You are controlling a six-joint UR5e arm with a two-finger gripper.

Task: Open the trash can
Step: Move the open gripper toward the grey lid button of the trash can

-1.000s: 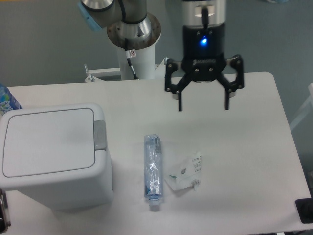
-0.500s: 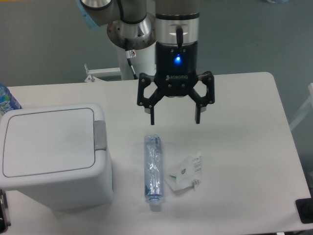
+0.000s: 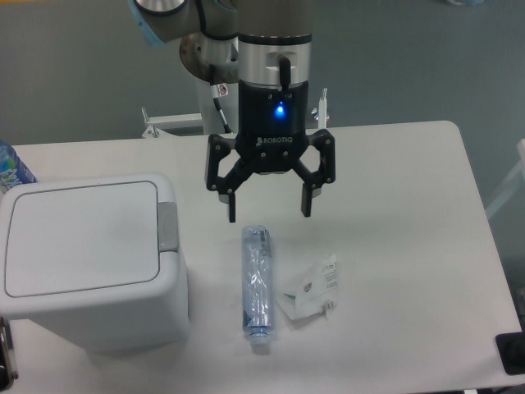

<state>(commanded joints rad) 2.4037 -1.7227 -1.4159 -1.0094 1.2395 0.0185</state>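
With the gripper [image 3: 269, 212] hanging spread wide above the bottle [image 3: 256, 281], right of the closed bin [image 3: 90, 263] at the table's left edge, the best approach is probably pressing one fingertip squarely onto the grey tab [image 3: 167, 226].

The arm [image 3: 215, 29] is built of silvery-grey metal cylinders, with a pale blue plastic cap at one joint and a round, polished flange above a white pedestal. A thin black cable with a small white tag runs down the pedestal. The wrist section is a silver-grey tube with a black cable plug on its face. Below it sits the black claw [image 3: 270, 212] body, bearing a glowing blue light and small white lettering. Two black, angular linkage fingers [image 3: 307, 197] end in narrow straight tips.
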